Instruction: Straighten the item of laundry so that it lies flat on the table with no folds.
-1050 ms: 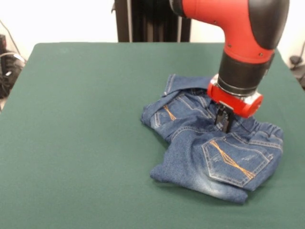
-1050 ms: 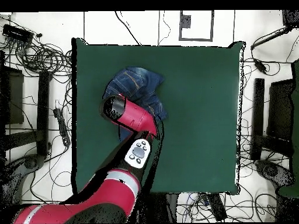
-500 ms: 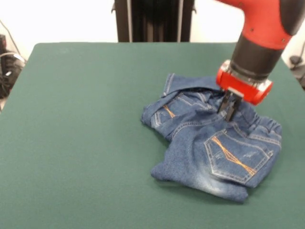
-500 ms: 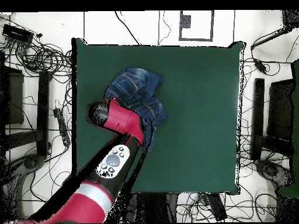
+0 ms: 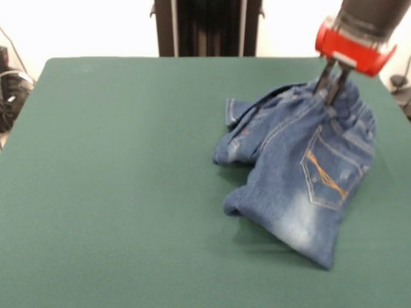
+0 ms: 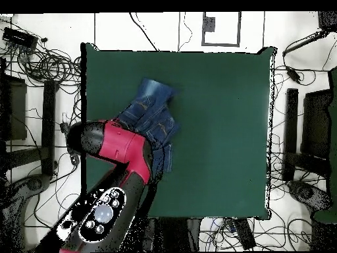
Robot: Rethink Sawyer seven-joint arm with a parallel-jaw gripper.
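Nearest the front camera, at about 5 o'clock on the green tabletop (image 5: 115,192), the lowest leg end of the small pair of blue denim jeans (image 5: 302,173) rests on the felt, a faded whitish patch showing just above its hem. Above that, the back pocket with orange stitching hangs tilted rather than lying flat, and a second leg bunches off toward 9 o'clock with its cuff turned up. Farther back, at about 2 o'clock, the elastic waistband is lifted off the surface, where the gripper (image 5: 332,83) has its fingers clamped on the denim. The step in hand looks like a lift-and-drag: the garment is raised by its waistband so the legs can trail and unfold. It is far from done, since the legs are crumpled together and much of the cloth is off the felt. The next move probably calls for carrying the waistband away from the trailing leg ends and lowering it so the fabric lays out. In the overhead view the arm (image 6: 118,148) covers the waist end, and the jeans lie near the tabletop's 9 o'clock edge.
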